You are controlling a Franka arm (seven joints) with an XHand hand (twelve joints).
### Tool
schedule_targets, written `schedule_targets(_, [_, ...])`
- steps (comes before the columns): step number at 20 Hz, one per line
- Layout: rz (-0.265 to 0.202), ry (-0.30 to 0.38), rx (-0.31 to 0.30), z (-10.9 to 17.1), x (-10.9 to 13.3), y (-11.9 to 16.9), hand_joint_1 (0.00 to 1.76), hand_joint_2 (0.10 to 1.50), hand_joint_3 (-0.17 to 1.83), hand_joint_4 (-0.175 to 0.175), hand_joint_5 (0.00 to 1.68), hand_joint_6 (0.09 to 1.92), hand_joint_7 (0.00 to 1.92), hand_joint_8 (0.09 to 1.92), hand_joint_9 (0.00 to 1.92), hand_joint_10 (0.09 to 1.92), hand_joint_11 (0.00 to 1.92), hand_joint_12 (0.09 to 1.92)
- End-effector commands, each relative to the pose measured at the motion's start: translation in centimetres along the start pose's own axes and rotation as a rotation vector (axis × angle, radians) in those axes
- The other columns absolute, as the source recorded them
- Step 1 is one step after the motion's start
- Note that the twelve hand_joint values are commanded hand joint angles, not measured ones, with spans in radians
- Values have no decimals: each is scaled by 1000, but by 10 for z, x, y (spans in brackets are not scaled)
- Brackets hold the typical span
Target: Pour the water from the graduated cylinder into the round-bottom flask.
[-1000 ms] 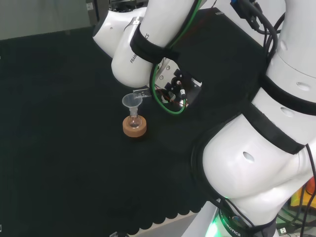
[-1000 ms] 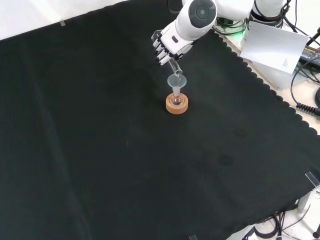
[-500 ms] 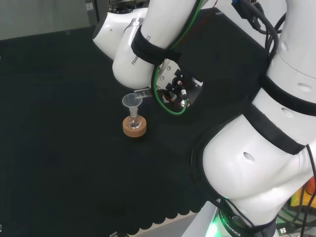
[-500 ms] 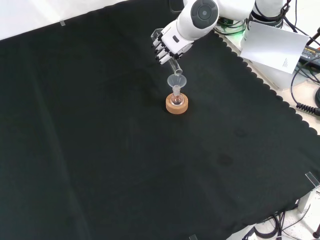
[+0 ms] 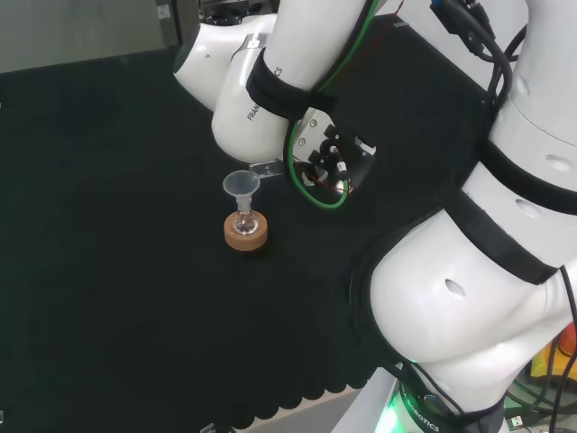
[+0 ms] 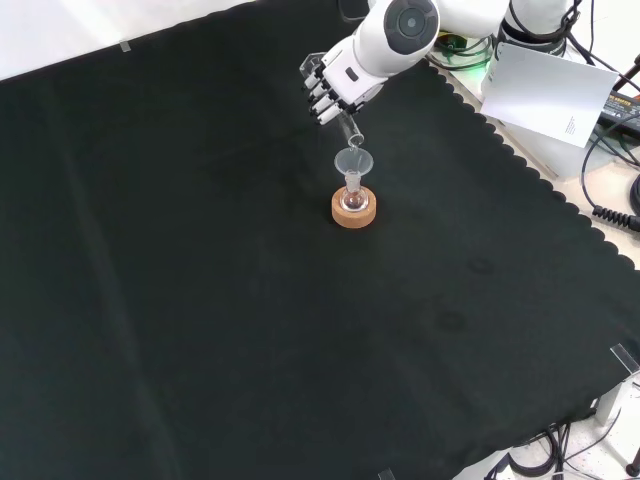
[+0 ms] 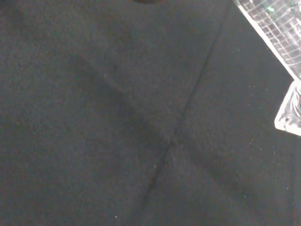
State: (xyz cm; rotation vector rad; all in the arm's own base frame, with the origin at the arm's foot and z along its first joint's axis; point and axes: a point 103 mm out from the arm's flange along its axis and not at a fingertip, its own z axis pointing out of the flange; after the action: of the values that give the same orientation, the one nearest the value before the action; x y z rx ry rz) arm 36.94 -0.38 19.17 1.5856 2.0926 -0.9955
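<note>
1. A black cloth (image 6: pixel 200 300) covers the bench, its surface faintly creased and its right-hand border in the front view cut in a scalloped edge (image 6: pixel 520 165).
2. Beyond that edge in the front view, a pale bench top (image 6: pixel 600 200) carries a white sheet of paper (image 6: pixel 545 90) and black cables (image 6: pixel 610 160).
3. At the top left of the front view, a pale surface (image 6: pixel 90 30) borders the cloth.
4. In the head view, a grey wall or panel (image 5: pixel 72 32) stands behind the far edge of the cloth.
5. Seen from the wrist, crossing fold lines (image 7: pixel 171 141) mark the cloth.
</note>
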Motion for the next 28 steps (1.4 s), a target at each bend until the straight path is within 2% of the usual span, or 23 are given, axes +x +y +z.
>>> schedule_targets(1, [5, -6, 1, 1, -3, -1, 1088, 1170, 0, -76, 887, 1153, 1072, 536, 1387, 87, 1291, 723])
schedule_targets(4, [7, -21, 1, -6, 3, 1, 1088, 1170, 0, -76, 887, 1153, 1071, 536, 1387, 87, 1290, 723])
schedule_targets(21, [4, -43, 1, -5, -2, 0, 1089, 1170, 0, -75, 888, 1152, 1070, 536, 1388, 87, 1288, 723])
schedule_targets(28, [8, -55, 1, -14, 5, 2, 1088, 1169, 0, -75, 889, 1150, 1069, 536, 1388, 87, 1288, 724])
